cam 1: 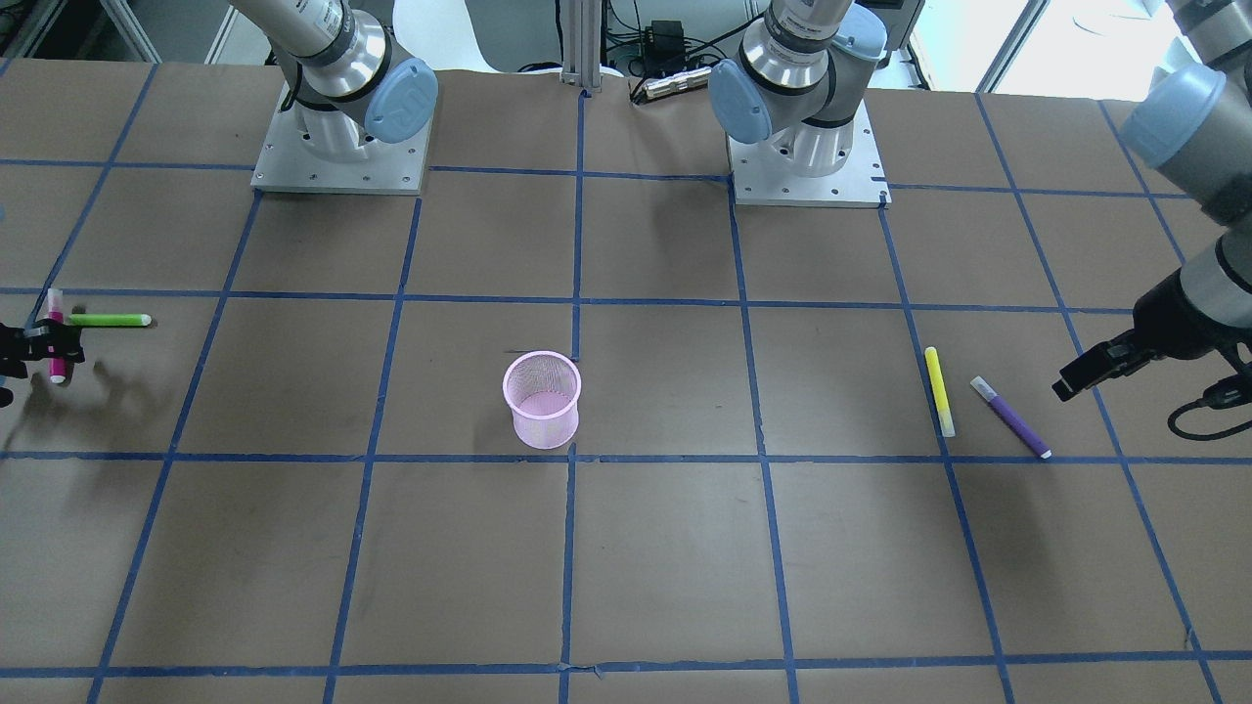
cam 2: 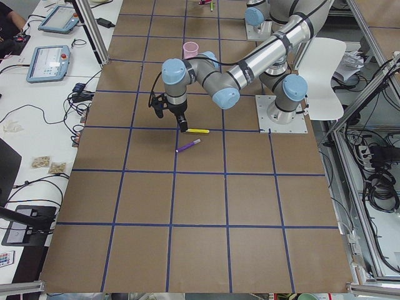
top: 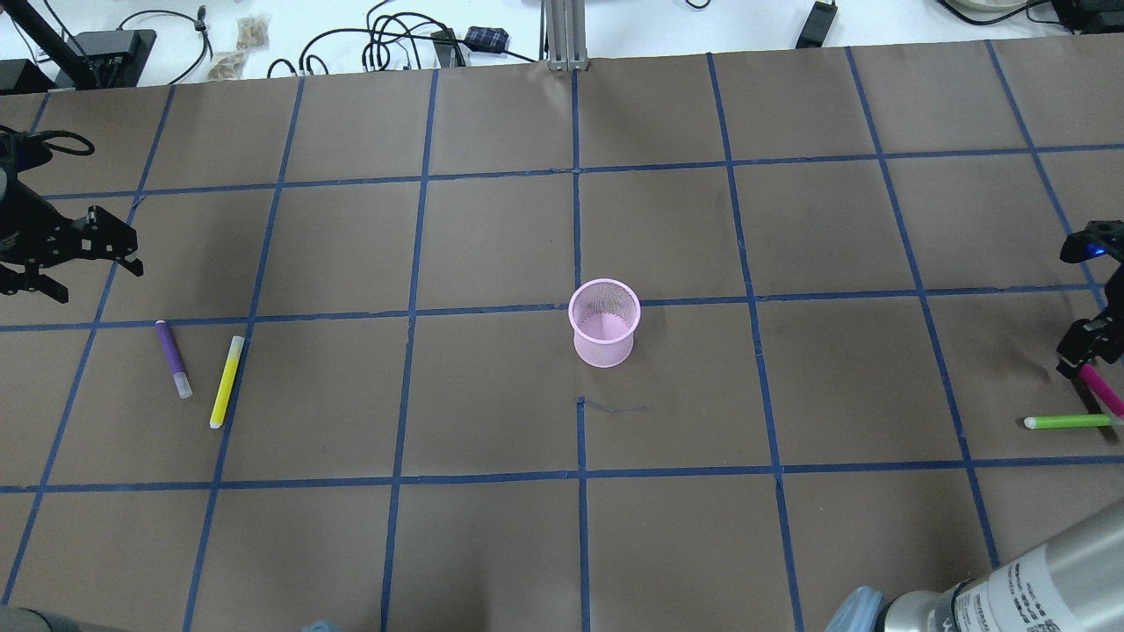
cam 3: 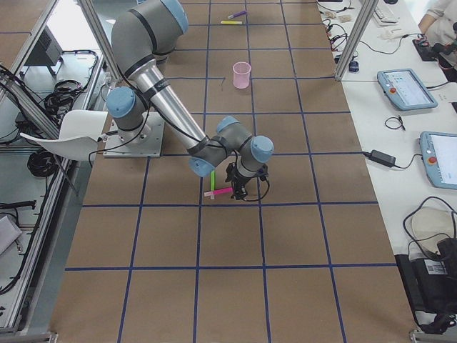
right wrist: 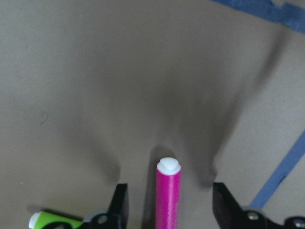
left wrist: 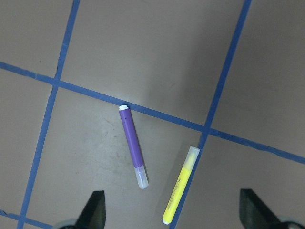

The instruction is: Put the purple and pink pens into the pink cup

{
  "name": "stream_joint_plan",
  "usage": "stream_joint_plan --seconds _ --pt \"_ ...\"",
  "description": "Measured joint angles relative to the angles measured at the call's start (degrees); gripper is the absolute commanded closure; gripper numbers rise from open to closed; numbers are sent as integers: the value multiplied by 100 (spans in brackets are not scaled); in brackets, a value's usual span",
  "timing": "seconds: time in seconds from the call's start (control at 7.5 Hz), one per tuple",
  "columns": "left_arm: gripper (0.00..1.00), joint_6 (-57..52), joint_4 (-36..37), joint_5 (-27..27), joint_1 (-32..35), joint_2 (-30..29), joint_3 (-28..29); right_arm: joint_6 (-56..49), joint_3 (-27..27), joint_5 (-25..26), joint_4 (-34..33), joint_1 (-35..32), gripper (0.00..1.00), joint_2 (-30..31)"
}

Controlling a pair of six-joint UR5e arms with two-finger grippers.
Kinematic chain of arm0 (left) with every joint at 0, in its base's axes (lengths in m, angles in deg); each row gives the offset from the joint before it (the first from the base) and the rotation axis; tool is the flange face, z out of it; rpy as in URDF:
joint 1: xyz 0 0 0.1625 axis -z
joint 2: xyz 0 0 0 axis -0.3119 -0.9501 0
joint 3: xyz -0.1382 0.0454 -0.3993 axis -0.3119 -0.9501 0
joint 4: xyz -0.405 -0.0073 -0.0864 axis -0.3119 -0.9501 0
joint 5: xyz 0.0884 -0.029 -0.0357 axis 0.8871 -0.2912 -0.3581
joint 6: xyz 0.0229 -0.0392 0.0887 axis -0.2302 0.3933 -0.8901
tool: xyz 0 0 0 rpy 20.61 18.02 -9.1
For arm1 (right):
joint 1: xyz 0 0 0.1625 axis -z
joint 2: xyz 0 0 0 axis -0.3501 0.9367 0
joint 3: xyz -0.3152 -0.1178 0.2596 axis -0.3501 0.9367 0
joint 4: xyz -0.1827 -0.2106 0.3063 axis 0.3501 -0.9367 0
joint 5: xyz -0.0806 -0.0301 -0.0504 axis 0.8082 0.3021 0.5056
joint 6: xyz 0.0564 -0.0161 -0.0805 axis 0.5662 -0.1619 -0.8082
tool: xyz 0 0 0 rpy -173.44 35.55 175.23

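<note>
The pink mesh cup stands upright near the table's middle. The purple pen lies flat on the robot's left side next to a yellow pen. My left gripper hovers open and empty just beyond them; in the left wrist view its fingertips frame the purple pen. My right gripper is closing around the pink pen at the far right but does not hold it yet. The pink pen also shows in the front-facing view.
A green pen lies on the table right beside the right gripper. The brown table carries a grid of blue tape. Both arm bases stand at the robot's edge. Cables lie beyond the far edge.
</note>
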Motion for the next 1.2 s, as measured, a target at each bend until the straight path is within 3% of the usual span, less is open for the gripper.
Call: stream_joint_plan --seconds 0.13,0.27,0.8,1.07,1.2 --pt "0 31 93 -17 -95 -270 -1 0 1 -4 39 0 97 2" --pt "0 77 204 -34 -186 -513 0 -1 15 -6 51 0 100 7" --pt "0 529 841 -41 -291 -1105 -49 147 293 -250 96 -278 100 307" --pt "17 888 891 -44 -290 -1294 -49 1102 350 -1077 144 -1027 100 959" --pt "21 988 914 -46 -290 -1365 -50 1598 316 -1534 140 -1511 100 1312"
